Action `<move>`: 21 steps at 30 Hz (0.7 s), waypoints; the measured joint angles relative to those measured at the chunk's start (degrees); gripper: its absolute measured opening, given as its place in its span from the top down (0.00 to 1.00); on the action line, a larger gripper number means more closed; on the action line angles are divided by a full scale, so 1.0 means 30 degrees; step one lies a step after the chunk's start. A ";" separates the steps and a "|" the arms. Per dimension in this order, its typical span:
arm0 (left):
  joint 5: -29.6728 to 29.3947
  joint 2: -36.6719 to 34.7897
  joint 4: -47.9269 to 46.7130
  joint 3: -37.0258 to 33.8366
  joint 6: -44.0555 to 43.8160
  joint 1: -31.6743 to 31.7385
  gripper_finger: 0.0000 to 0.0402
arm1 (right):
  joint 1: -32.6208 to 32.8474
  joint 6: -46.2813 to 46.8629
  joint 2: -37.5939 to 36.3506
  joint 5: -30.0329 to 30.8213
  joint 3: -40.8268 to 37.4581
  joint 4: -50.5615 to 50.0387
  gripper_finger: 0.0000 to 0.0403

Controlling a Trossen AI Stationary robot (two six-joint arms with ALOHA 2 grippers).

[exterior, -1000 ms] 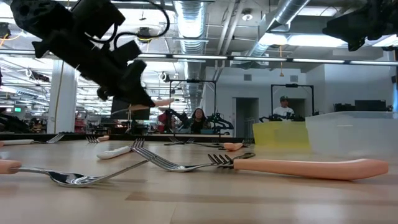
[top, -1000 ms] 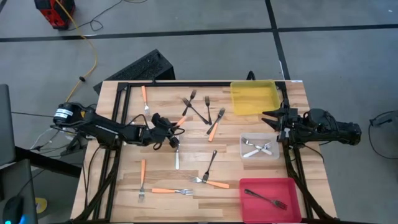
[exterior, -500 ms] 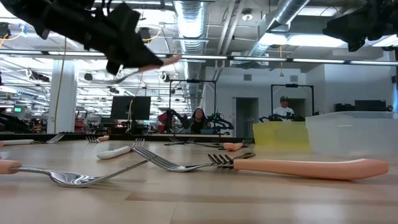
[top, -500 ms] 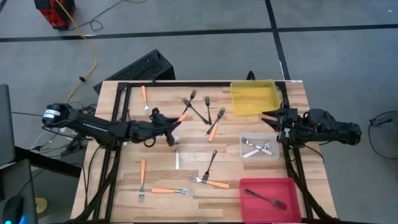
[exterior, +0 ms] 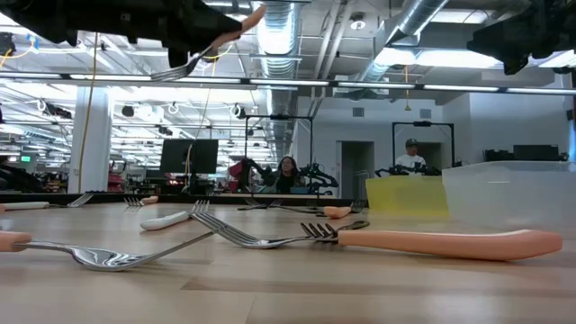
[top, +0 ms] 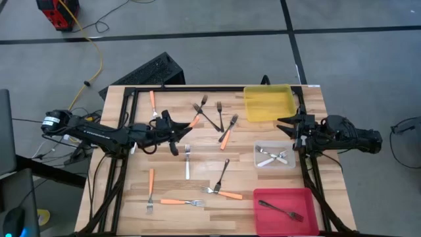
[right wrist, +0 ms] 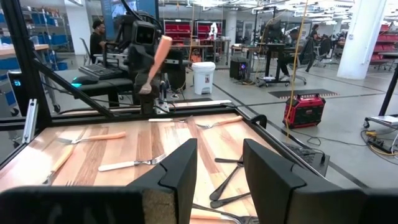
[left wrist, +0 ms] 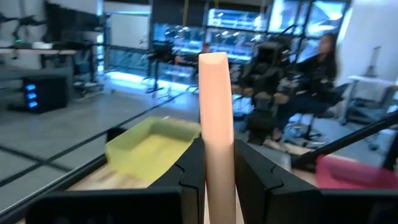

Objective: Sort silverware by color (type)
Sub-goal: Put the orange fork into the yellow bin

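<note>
My left gripper (top: 176, 131) hangs over the table's left-middle, shut on an orange-handled fork (exterior: 209, 43) that it holds well above the wood. The right wrist view shows that fork (right wrist: 155, 62) in the far gripper. Other silverware lies flat on the table: orange-handled forks (top: 227, 133) (top: 177, 202), dark forks (top: 207, 113) and a pale fork (top: 187, 162). My right gripper (top: 289, 128) waits open at the table's right edge, with nothing between its fingers (right wrist: 186, 171). My left gripper pinches the fork's orange handle (left wrist: 216, 134) between its two fingers (left wrist: 193, 168). The fingers point level from the table's left, and the handle runs out past them. The fork is lifted clear and slanted, handle end (exterior: 255, 15) high, tines (exterior: 171, 72) lower.
A yellow bin (top: 268, 102) stands at the far right. A clear bin (top: 258, 158) with pale forks is at mid right, and a red bin (top: 302, 197) with a dark fork is at the near right. A black frame (top: 197, 88) rims the table.
My left gripper has risen and tipped from pointing down to level, drawing back a little toward the table's left. It has stayed shut on the orange-handled fork, which has gone up with it.
</note>
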 joint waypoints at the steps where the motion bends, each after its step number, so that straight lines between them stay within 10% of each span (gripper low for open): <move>1: 0.0330 0.0000 0.0187 0.0000 0.0060 0.0000 0.90 | 0.0007 0.0000 -0.0007 0.0000 0.0000 -0.0006 0.62; 21: 0.3741 0.0046 0.2759 -0.0015 0.2213 0.0007 0.90 | 0.0000 0.0191 -0.0007 0.0000 -0.0280 0.0598 0.62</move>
